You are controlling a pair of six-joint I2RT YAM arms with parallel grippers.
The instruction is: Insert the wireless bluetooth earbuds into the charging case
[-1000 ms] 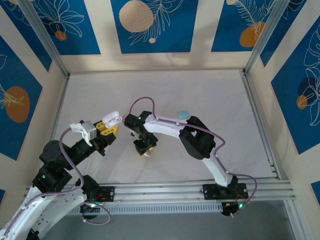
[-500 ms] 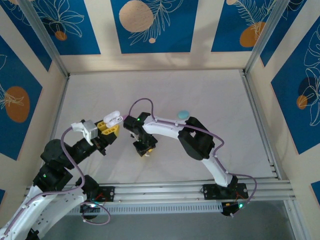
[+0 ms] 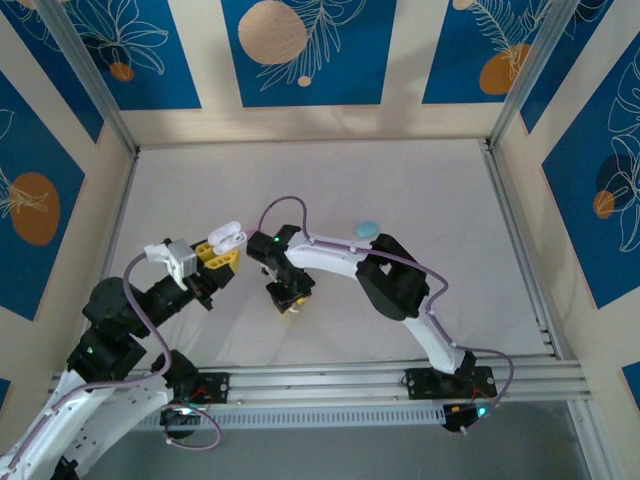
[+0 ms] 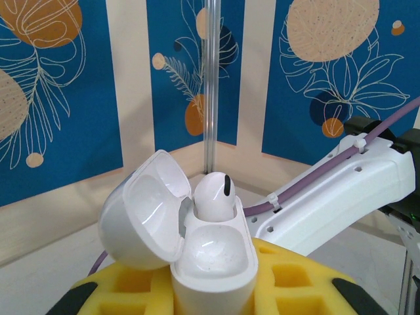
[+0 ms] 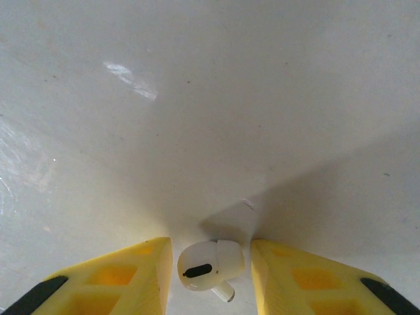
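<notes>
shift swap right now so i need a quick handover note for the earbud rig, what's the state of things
Left gripper: shut on the open white charging case, held upright, lid tipped back.
Right gripper: low over the table, fingers either side of the loose white earbud; cannot tell whether they pinch it.
Done: the seated white earbud is in the case; the well beside it is empty.
Left: grip the loose earbud, carry it over and seat it in that well.
Also: small teal object on the table beyond the right arm, too small to tell more.
</notes>
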